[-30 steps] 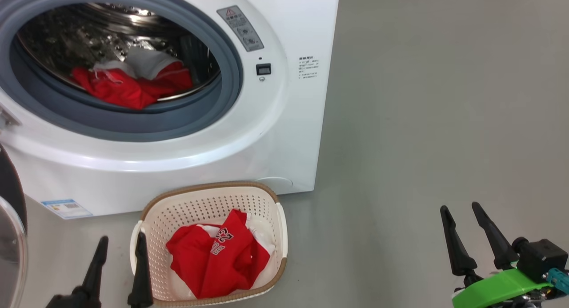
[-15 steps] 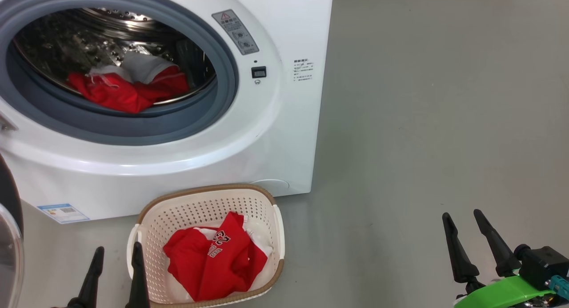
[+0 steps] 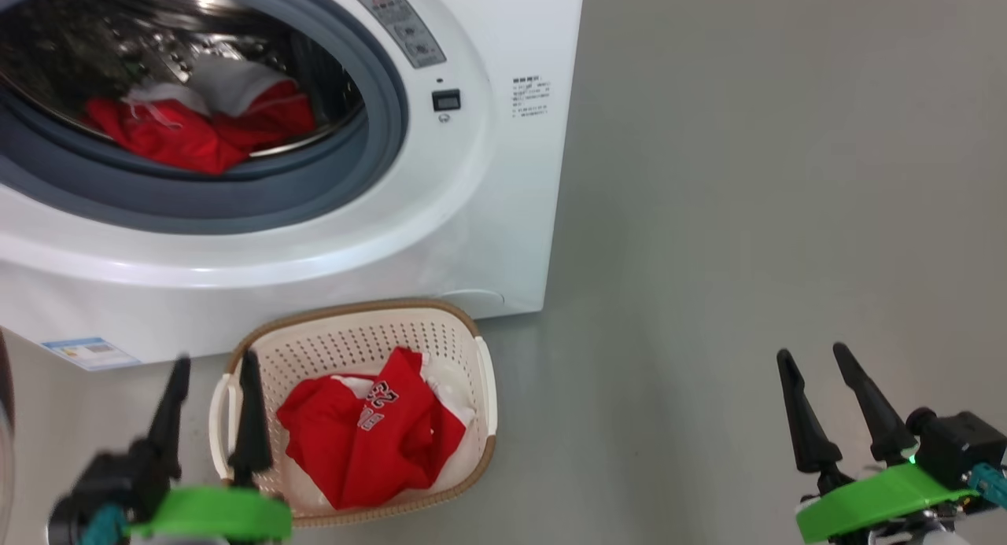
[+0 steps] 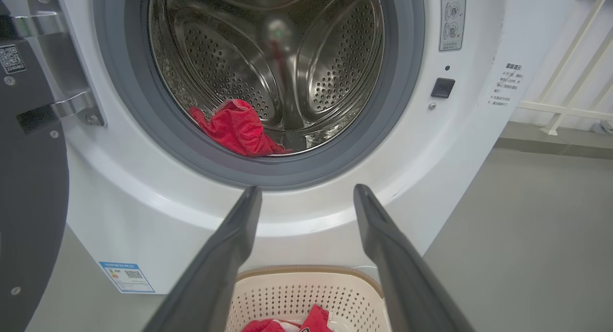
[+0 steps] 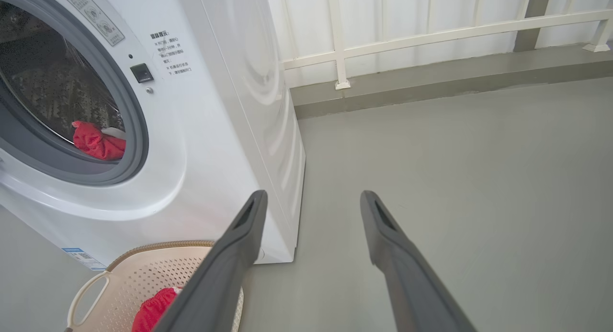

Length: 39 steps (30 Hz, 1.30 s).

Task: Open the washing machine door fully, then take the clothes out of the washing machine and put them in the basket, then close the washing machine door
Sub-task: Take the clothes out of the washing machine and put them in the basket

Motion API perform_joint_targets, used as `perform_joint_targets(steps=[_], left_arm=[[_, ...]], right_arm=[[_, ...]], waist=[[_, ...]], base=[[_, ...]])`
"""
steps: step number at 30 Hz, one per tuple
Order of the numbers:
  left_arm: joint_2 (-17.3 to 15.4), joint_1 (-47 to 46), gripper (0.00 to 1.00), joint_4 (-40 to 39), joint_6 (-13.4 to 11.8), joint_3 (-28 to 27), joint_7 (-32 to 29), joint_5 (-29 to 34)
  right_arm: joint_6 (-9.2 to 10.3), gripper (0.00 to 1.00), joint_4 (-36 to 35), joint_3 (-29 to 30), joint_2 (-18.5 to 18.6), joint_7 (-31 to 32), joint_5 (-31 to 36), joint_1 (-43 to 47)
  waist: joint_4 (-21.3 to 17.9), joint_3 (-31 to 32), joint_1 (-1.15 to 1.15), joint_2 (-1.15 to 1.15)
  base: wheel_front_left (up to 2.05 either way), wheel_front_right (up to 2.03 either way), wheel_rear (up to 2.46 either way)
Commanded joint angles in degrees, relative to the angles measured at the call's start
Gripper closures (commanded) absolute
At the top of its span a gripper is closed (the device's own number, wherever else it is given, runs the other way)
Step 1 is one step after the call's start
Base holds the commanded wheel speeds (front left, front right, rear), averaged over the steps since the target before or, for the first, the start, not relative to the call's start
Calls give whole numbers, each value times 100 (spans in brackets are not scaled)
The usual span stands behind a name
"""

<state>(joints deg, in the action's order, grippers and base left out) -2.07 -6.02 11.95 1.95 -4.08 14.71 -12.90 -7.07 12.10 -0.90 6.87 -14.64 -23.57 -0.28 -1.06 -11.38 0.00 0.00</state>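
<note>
While the washing machine door (image 4: pixel 28 202) stands open at the left, red clothes (image 3: pixel 181 136) lie in the washing machine (image 3: pixel 472 215) drum and another red garment (image 3: pixel 362 435) in the basket (image 3: pixel 346 333) just before it — left gripper (image 3: pixel 216 360) and right gripper (image 3: pixel 810 352) both spread wide, holding nothing.

The left gripper (image 3: pixel 216 362) and right gripper (image 3: pixel 812 353) each have two long matte-black fingers (image 3: pixel 804 427) that taper to narrow tips. A bright green curved bracket (image 3: pixel 873 502) sits at the base of each. The right wrist also bears a boxy black housing (image 3: pixel 956 449) with a teal connector (image 3: pixel 989 482).
</note>
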Motion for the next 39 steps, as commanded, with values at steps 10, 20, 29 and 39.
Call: perform_joint_targets(steps=[10, 20, 29, 39], left_arm=[[-205, -2443, 0, 1483, -43, -753, 29, 341], [-668, -3855, 0, 2850, -195, -1169, 29, 520], [-1185, -4699, 0, 3717, -556, -1394, 29, 726], [-1582, -5285, 0, 4085, -1082, -1548, 29, 897]], right_arm=[[-42, 0, -172, -236, -63, -36, -13, -674], [-42, 0, -190, -260, -170, -36, -30, -918], [-42, 0, -200, -383, -261, -36, -64, -1057], [-42, 0, -243, -449, -312, -36, -68, -1169]], waist=[[-454, -964, 0, 0], [-861, -1389, 0, 0], [-1185, -1708, 0, 0], [-1322, -1997, 0, 0]], base=[[0, 0, 0], [0, 0, 0], [0, 0, 0], [0, 0, 0]])
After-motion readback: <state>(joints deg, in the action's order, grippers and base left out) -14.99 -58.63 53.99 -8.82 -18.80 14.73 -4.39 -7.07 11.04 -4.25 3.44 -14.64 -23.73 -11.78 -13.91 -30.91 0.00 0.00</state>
